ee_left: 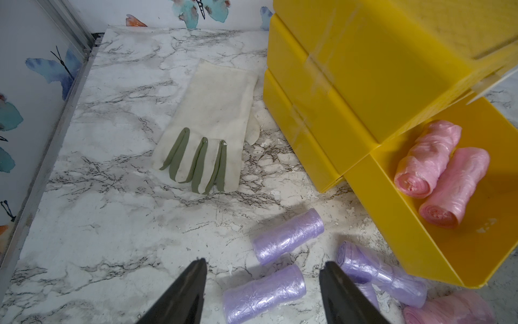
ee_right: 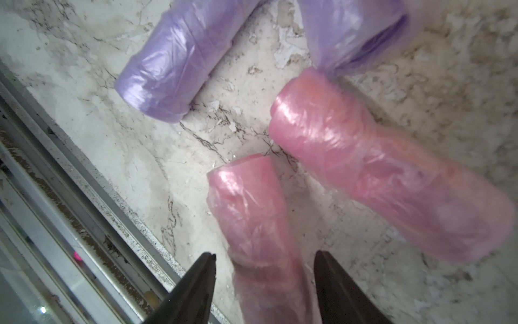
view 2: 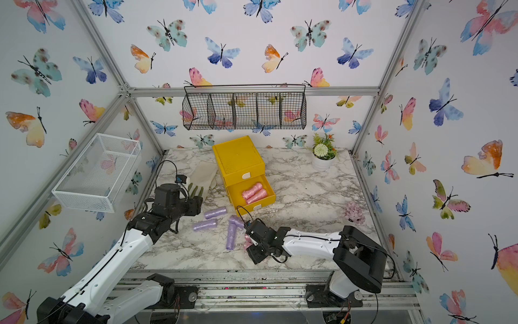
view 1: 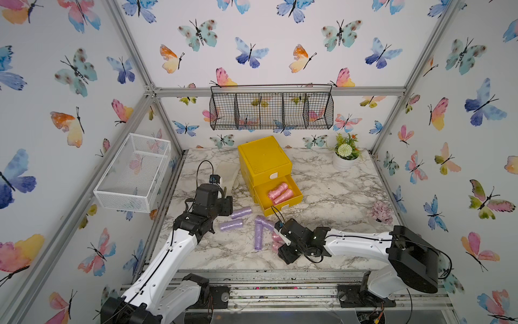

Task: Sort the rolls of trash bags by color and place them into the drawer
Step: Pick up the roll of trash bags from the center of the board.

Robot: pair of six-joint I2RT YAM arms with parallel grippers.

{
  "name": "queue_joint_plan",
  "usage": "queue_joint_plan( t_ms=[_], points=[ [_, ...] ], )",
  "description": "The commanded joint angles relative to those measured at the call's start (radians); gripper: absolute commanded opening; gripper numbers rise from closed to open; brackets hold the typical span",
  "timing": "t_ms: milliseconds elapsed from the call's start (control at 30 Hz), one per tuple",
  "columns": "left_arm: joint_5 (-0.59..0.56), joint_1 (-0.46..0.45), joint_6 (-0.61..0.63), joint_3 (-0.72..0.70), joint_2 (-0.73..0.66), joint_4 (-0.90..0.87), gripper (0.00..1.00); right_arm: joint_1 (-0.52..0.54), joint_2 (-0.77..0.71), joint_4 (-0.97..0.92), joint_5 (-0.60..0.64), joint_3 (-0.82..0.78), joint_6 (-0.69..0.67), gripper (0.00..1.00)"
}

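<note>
Right gripper [ee_right: 265,263], jaws spread, straddles a pink roll [ee_right: 252,213] on the marble table [ee_right: 140,174], a second pink roll [ee_right: 378,168] just beside. Left gripper [ee_left: 262,277], jaws spread and empty, hovers above purple rolls [ee_left: 263,291]; two more pink rolls [view 1: 280,193] lie in the open yellow drawer [view 1: 294,202].

Bright, even light, soft shadows; close pink rolls [ee_right: 378,168] blurred, glossy.

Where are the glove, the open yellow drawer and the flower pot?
Glove [ee_left: 207,112]: in the left wrist view, on its cream palm.
Open yellow drawer [view 1: 294,199]: in a top view, on its front wall.
Flower pot [view 1: 342,164]: in a top view, on its white side.
</note>
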Motion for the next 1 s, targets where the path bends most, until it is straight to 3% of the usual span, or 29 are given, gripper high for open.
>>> queue_joint_plan(
  t_ms=[0, 433, 700, 967],
  points=[
    [0.021, 0.007, -0.001, -0.002, 0.004, 0.003, 0.69, 0.009, 0.008, -0.031, 0.033, 0.022, -0.013, 0.59],
    [0.021, 0.007, -0.001, -0.002, 0.007, 0.000, 0.69, 0.012, 0.029, -0.050, 0.051, 0.040, -0.030, 0.46],
    [0.021, 0.007, -0.001, -0.002, 0.007, 0.000, 0.69, 0.025, 0.050, -0.052, 0.047, 0.048, -0.041, 0.48],
    [0.024, 0.007, 0.001, -0.002, 0.008, 0.000, 0.69, 0.026, 0.058, -0.053, 0.043, 0.052, -0.044, 0.41]
  ],
)
